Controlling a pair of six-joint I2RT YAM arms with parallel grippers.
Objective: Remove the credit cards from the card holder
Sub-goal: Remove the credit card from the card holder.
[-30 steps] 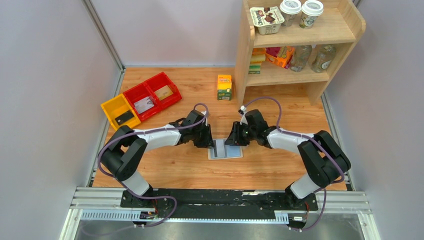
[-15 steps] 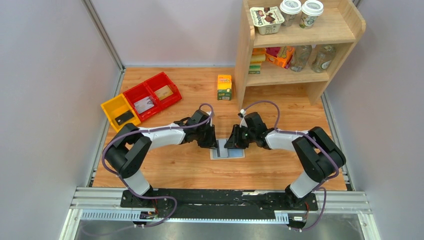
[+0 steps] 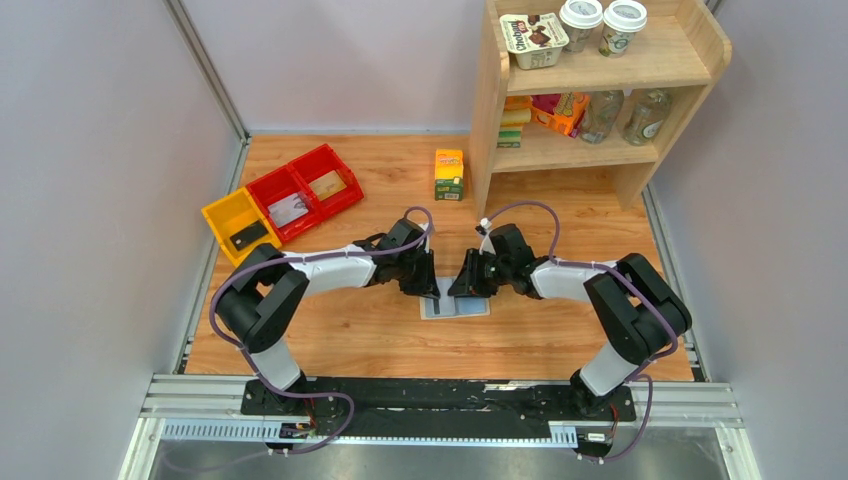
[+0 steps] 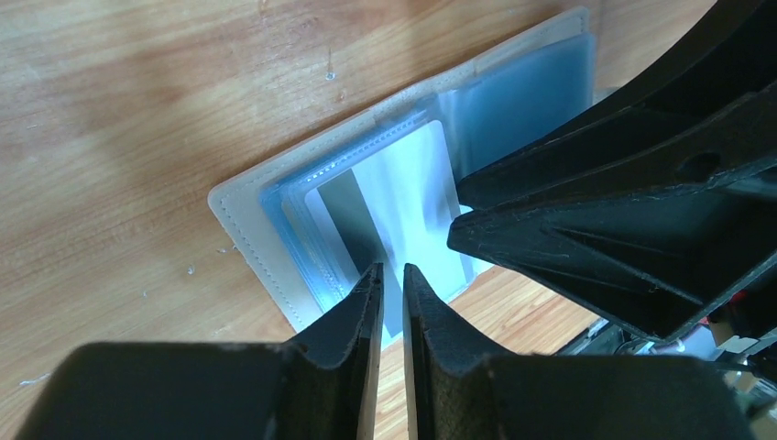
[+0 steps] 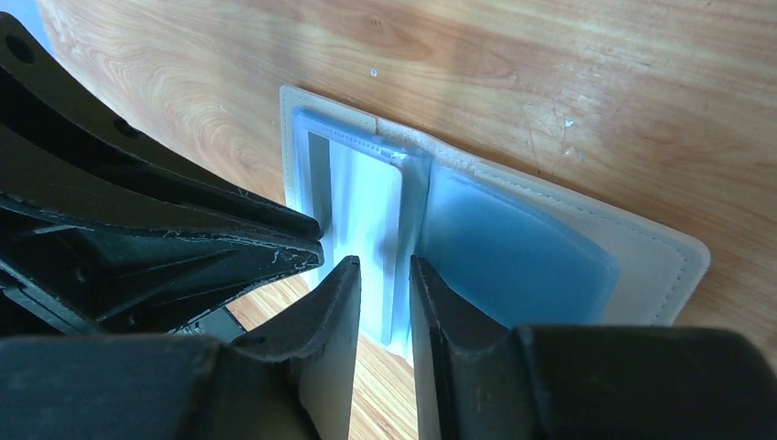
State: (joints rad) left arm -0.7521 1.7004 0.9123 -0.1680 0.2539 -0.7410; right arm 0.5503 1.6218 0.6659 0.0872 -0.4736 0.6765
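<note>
You are working over one card holder, which is lying spread open near the middle of the surface. Your two tools are meeting above its 12 o'clock edge, the left tool reaching in from 9 o'clock and the right tool from 3 o'clock. Only one credit card is showing, whitish with a dark stripe, sitting in the clear sleeves of the 9 o'clock half. Each tool is showing just a narrow slit between its fingers with a sleeve or card edge in it, so you cannot tell whether either one is gripping.
</note>
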